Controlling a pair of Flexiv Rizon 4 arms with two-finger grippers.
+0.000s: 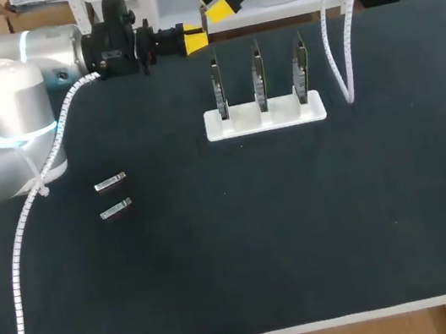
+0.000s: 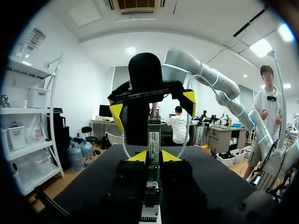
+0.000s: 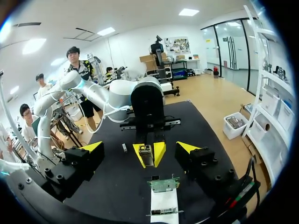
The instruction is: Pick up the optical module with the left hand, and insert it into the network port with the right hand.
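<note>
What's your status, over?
Left gripper shut on module, held aloft. Right gripper open, facing it. Port rack unblocked; two spare modules lie aside.

Black table carries a white rack with three upright boards; two small modules lie well apart from it
</note>
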